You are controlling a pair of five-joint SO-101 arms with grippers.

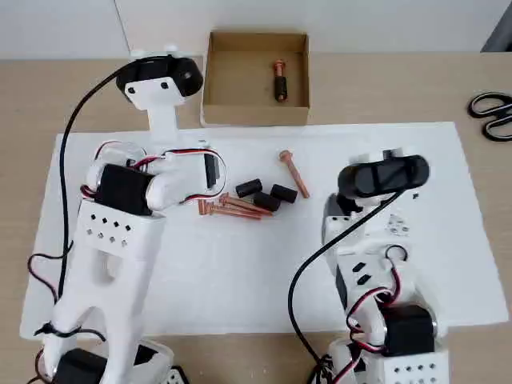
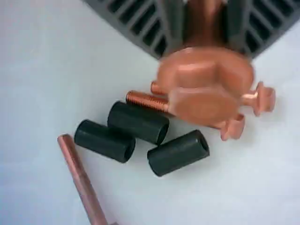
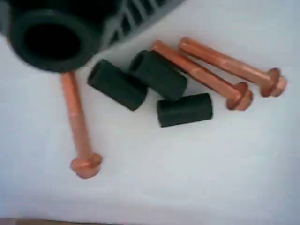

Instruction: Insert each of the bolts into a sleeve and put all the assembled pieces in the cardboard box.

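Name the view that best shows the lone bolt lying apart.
Right wrist view: the lone bolt lies close, head included. Left wrist view crops its head; high view shows it whole, farther off.

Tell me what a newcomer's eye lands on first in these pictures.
The left claw grips a copper bolt, its wide head facing the wrist camera, while the right claw holds a black sleeve with its open bore toward its camera. Between the arms, three loose sleeves and several spare bolts lie bunched on the white sheet. Behind them, the cardboard box already holds one assembled piece.
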